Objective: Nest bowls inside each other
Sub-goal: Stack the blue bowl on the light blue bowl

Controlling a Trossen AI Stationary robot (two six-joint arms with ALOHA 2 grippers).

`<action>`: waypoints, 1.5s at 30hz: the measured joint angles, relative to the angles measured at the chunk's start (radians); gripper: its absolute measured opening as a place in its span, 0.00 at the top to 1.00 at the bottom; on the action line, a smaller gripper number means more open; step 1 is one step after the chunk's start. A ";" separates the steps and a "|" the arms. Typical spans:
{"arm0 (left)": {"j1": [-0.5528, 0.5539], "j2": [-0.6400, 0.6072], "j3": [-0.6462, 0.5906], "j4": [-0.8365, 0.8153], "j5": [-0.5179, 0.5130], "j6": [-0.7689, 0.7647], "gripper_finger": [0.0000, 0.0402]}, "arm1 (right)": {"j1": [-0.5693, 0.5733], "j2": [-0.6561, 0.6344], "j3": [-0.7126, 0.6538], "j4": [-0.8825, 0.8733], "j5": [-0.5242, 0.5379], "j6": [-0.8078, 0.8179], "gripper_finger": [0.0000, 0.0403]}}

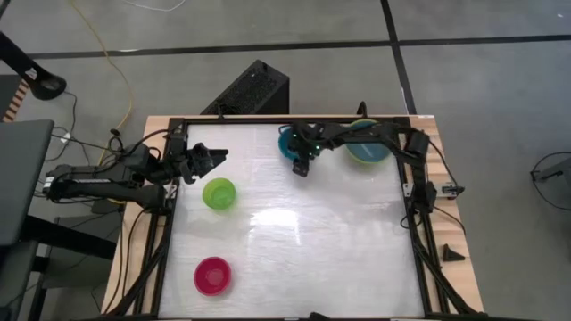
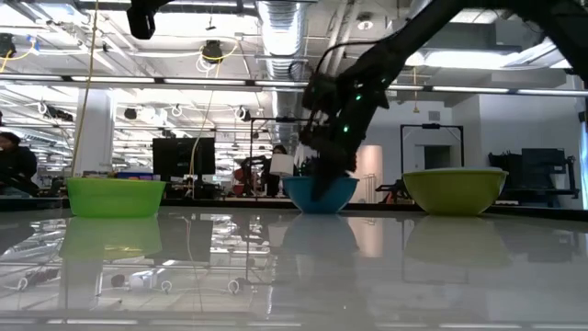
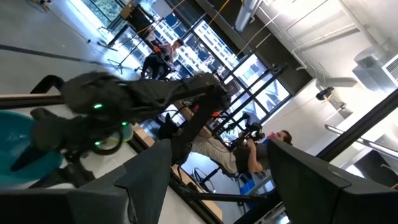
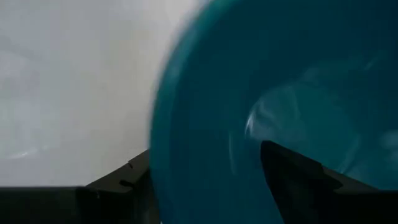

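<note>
The teal bowl [image 1: 287, 141] stands on its base near the far edge, at mid-table. My right gripper [image 1: 302, 167] slants down over its near rim. It is open, with one finger [image 4: 298, 177] inside the bowl [image 4: 261, 81] and one finger [image 4: 121, 186] outside; I see no touch. To the right, a light blue bowl [image 1: 368, 148] sits inside the olive-green bowl [image 2: 455, 191]. The lime green bowl [image 1: 219, 193] and the magenta bowl [image 1: 213, 276] stand alone on the left half. My left gripper [image 1: 217, 157] waits open, raised at the table's left edge.
A black frame [image 1: 412, 223] runs round the white tabletop [image 1: 321, 241], which has free room in its middle and near right. A black box [image 1: 254, 89] stands beyond the far edge. People [image 2: 11, 165] show in the room behind.
</note>
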 joint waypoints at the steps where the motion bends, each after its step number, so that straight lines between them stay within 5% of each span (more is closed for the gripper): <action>1: 0.000 0.000 0.000 0.000 0.000 0.000 0.37 | -0.004 0.020 0.018 -0.037 -0.002 0.007 0.37; 8: 0.000 0.000 0.000 -0.001 0.000 0.001 0.37 | 0.015 0.001 0.080 -0.090 0.022 0.023 0.88; 15: 0.000 0.000 0.000 -0.005 0.000 0.017 0.37 | 0.041 -0.165 0.072 -0.004 -0.054 0.195 0.88; 23: 0.000 0.000 0.000 -0.018 0.000 0.028 0.37 | 0.102 -0.384 0.072 -0.002 0.051 0.304 0.88; 37: 0.000 0.000 0.000 -0.023 0.000 0.052 0.37 | 0.298 -0.583 0.074 -0.734 0.544 0.591 0.88; 45: 0.000 0.000 0.000 -0.022 0.000 0.051 0.37 | 0.265 -0.546 0.013 -0.824 0.576 0.612 0.88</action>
